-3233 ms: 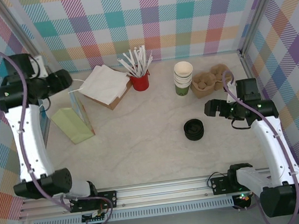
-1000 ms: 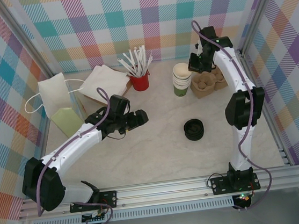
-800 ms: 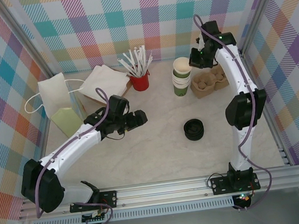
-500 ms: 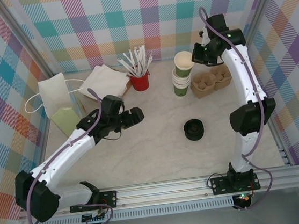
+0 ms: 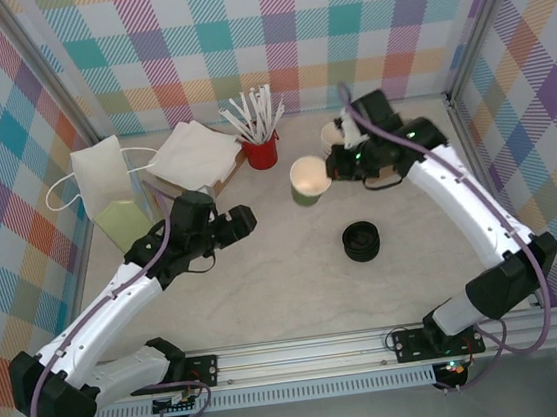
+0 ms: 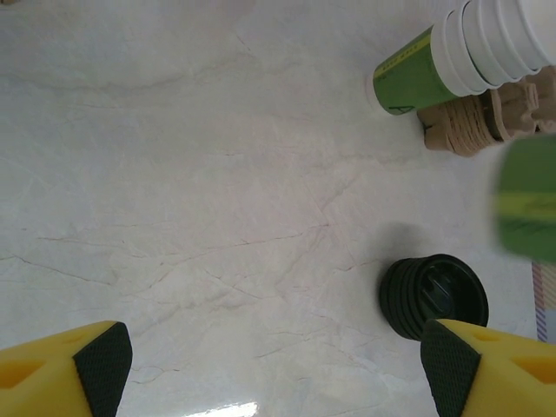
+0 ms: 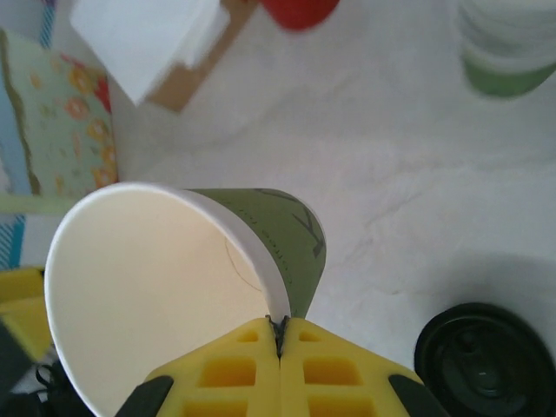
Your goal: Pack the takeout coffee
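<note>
Across the counter (image 5: 267, 280) the largest change is the right arm (image 5: 463, 197): half a second ago it reached up over the nested cup stack (image 6: 452, 52) in the upper right of the overhead view, and it has now swung down and left towards the middle. The paper bag (image 5: 103, 173) stands open at the upper left, where it stood before. The left arm (image 5: 118, 297) has drawn back a little towards the lower left, and the left fingers (image 6: 102, 365) are spread wide over bare counter with nothing between them. An empty paper cup has come off the stack and hangs tilted at centre. Its cream rim is pinched between the right fingers (image 7: 268, 347), which are pressed tight together on the paper wall. One cup has therefore been separated, and the carry looks under way, though the bag is still well apart to the left. The black lids (image 5: 362, 240) sit untouched lower right of centre.
</note>
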Controlling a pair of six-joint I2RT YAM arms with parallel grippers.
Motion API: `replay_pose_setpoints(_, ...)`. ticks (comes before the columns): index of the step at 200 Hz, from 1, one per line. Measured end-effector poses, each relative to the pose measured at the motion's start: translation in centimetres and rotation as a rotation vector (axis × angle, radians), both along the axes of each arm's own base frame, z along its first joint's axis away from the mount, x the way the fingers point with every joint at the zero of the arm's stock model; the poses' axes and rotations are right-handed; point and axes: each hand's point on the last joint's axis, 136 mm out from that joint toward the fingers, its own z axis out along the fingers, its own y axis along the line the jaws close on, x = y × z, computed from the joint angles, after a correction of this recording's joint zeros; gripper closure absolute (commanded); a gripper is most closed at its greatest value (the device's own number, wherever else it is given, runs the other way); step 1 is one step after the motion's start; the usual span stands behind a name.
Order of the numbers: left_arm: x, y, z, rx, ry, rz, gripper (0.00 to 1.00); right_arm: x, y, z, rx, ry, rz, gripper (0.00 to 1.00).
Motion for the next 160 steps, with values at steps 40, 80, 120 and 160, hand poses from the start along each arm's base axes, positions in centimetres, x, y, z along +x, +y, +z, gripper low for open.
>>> replay_pose_setpoints(40,-0.7,0.7,-0.1,-0.007,-0.010,0.018,0.11,-2.3,2.1,-8.2,-0.063,0.122,0.037,0.95)
replay_pose_setpoints(80,-1.1,1.1,-1.0,0.001,0.018,0.030,0.11,-2.0,3.4,-11.7,-0.070,0.136,0.045,0.95)
replay_pose_setpoints(120,-1.1,1.1,-1.1,0.002,0.023,0.031,0.11,-1.7,4.8,-13.9,-0.087,0.155,0.073,0.93)
replay_pose_setpoints(160,-1.1,1.1,-1.2,0.005,0.028,0.031,0.11,-1.9,5.5,-15.1,-0.101,0.174,0.088,0.82)
